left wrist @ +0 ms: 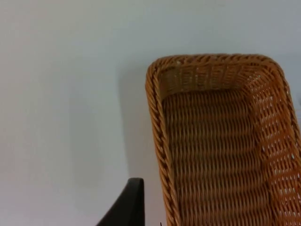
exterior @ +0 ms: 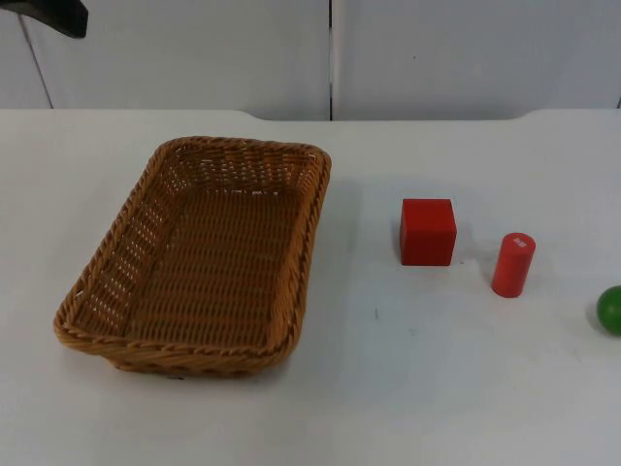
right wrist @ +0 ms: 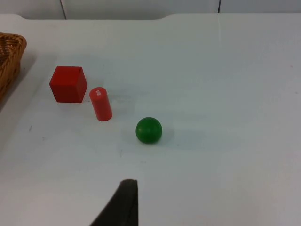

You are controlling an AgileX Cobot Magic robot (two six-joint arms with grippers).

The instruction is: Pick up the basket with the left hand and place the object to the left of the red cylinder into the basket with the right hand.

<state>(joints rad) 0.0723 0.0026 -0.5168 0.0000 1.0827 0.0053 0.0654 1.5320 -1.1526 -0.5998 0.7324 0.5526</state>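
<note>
An empty woven wicker basket point(exterior: 199, 257) rests on the white table at the left. To its right stands a red cube point(exterior: 428, 231), and right of that an upright red cylinder point(exterior: 512, 264). In the right wrist view the cube point(right wrist: 68, 84) sits just beside the cylinder point(right wrist: 100, 103). My left gripper point(left wrist: 128, 207) hovers over bare table beside the basket's rim point(left wrist: 155, 122), apart from it. A piece of the left arm point(exterior: 49, 15) shows at the far left corner. My right gripper point(right wrist: 121, 205) hangs over the table, well short of the cube and cylinder.
A green ball point(exterior: 611, 310) lies at the top view's right edge, right of the cylinder; in the right wrist view the ball point(right wrist: 149, 130) is the object closest to the right gripper. The grey partition wall point(exterior: 330, 58) closes the table's far side.
</note>
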